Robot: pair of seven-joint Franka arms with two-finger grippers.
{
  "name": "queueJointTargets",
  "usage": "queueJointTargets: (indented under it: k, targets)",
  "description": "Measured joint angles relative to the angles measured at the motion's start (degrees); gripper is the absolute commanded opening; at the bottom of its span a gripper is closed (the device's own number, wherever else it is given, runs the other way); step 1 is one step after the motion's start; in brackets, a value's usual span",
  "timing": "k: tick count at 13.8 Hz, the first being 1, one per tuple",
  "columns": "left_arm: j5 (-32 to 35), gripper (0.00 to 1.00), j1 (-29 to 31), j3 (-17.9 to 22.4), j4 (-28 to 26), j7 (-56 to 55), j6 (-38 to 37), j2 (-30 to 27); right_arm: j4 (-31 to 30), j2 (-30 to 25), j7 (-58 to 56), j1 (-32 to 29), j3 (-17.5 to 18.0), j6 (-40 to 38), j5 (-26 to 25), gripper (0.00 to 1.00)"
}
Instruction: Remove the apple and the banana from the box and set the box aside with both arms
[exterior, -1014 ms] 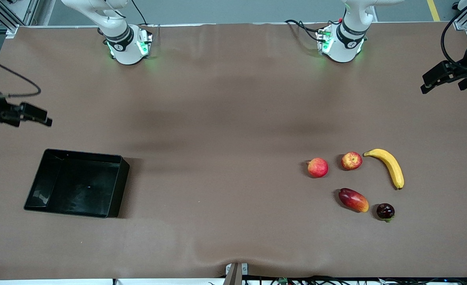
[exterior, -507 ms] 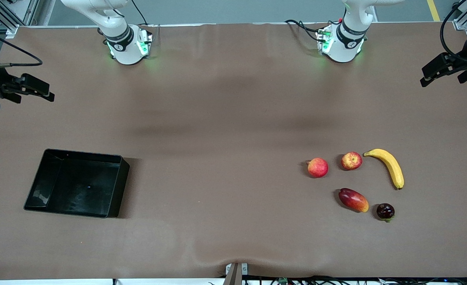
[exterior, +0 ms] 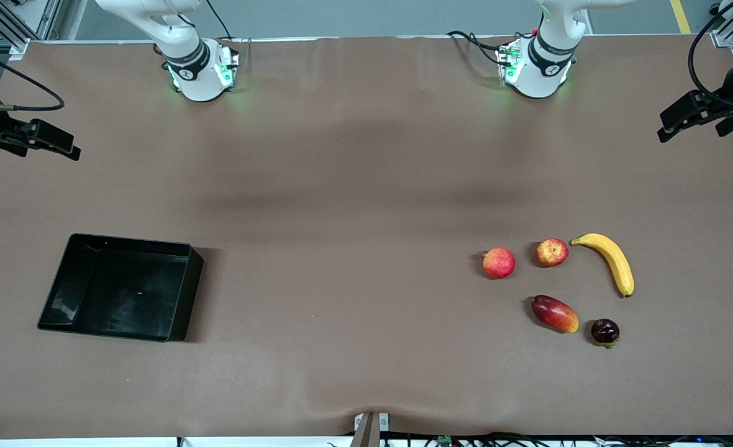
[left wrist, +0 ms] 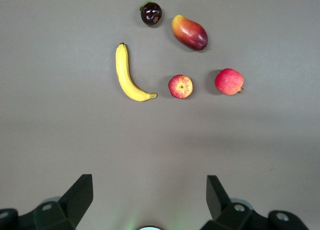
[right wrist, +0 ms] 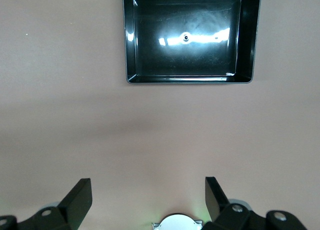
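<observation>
We hold both grippers high with fingers spread — left gripper (exterior: 683,118) over the left arm's end of the table, right gripper (exterior: 53,141) over the right arm's end. The tray (exterior: 179,292) sits empty beneath the right; the banana (exterior: 615,261) lies just beside the blotched apple (exterior: 551,252), near the mango (exterior: 555,313).

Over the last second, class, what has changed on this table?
The right gripper rose toward the robots' bases; the left gripper drifted that way slightly. Both hold nothing, fingers open. The box, banana and apple stayed put.
</observation>
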Motion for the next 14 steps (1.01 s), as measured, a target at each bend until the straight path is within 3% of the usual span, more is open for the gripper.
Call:
queueJointTargets:
  k: [14]
  targets:
    - [-0.03,1.0,-0.2,-0.02,2.28,-0.76,0.21,0.83,0.26,0.03,0.0,0.0,0.03,0.34,0.0,1.0]
